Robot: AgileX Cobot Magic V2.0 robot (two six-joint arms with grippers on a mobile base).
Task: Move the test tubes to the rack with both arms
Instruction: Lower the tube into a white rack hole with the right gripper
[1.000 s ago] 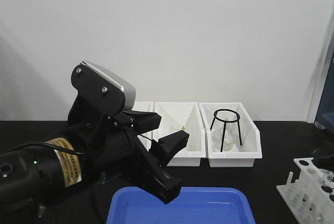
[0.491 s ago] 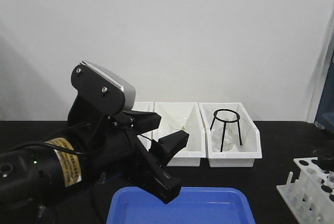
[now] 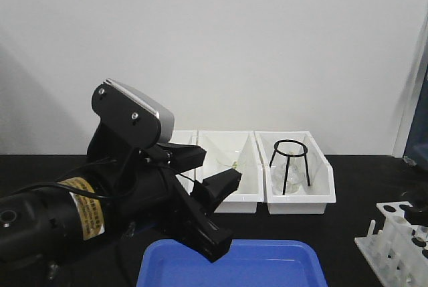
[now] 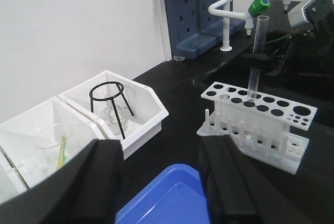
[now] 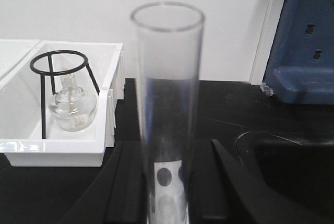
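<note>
My right jaws pinch one test tube (image 5: 167, 104) upright, its lower end at the top holes of the white rack (image 4: 261, 110), on the right of the counter (image 4: 180, 127). My left jaws hang spread and empty over the blue tray (image 3: 267, 263).

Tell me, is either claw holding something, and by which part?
The right gripper clamps a test tube about mid-length, upright at the rack. The left gripper is open and empty.
</note>
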